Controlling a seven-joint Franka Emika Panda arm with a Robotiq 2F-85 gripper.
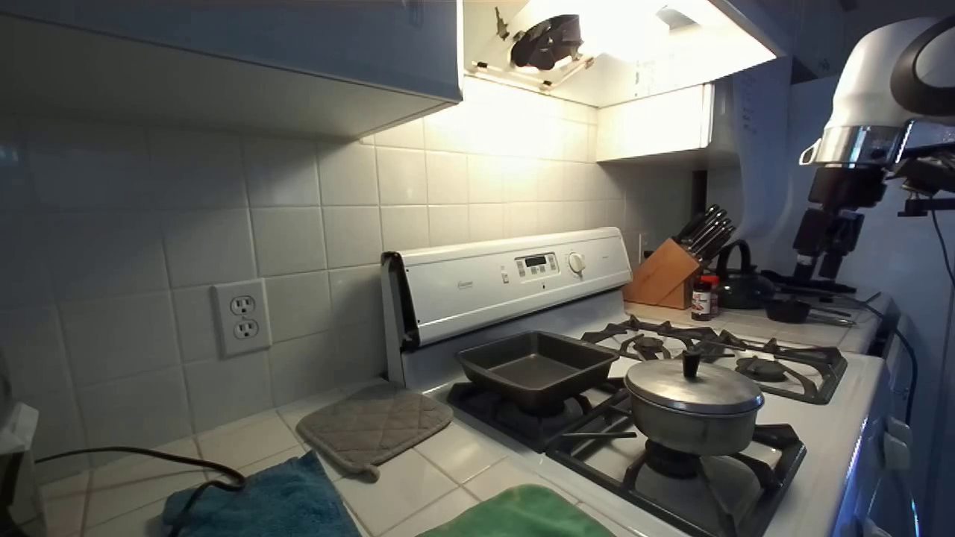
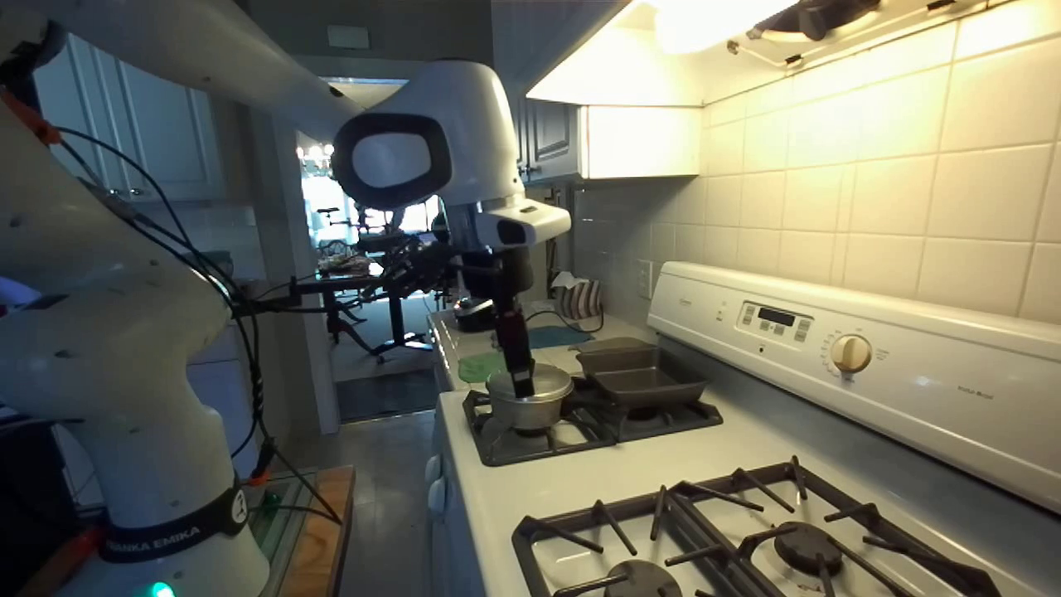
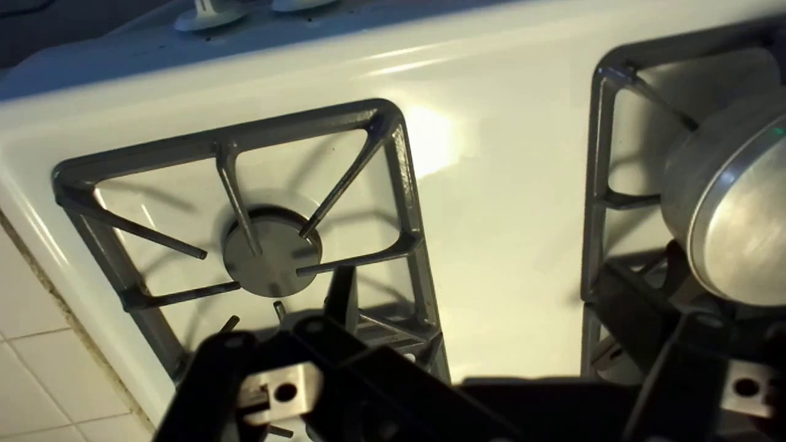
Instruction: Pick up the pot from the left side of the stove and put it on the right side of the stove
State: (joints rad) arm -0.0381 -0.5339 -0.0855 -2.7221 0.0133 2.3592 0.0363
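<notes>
The pot [image 1: 694, 421] is silver-grey with a lid and dark knob. It sits on the front left burner of the white stove [image 1: 451, 298]. It also shows in an exterior view [image 2: 530, 410], partly behind my gripper [image 2: 522, 385], and at the right edge of the wrist view [image 3: 746, 209]. The right-side grates [image 1: 776, 369] show in both exterior views. In the wrist view my gripper [image 3: 482, 285] is open, fingers wide apart with nothing between them. The gripper [image 1: 818, 267] hangs high above the stove, apart from the pot.
A dark rectangular baking pan [image 1: 537, 365] sits on the back left burner, beside the pot. A pot holder [image 1: 377, 425], blue cloth [image 1: 276, 500] and green cloth [image 1: 522, 514] lie on the left counter. A knife block [image 1: 664, 276] and kettle [image 1: 742, 287] stand beyond. A range hood [image 1: 716, 63] overhangs the stove.
</notes>
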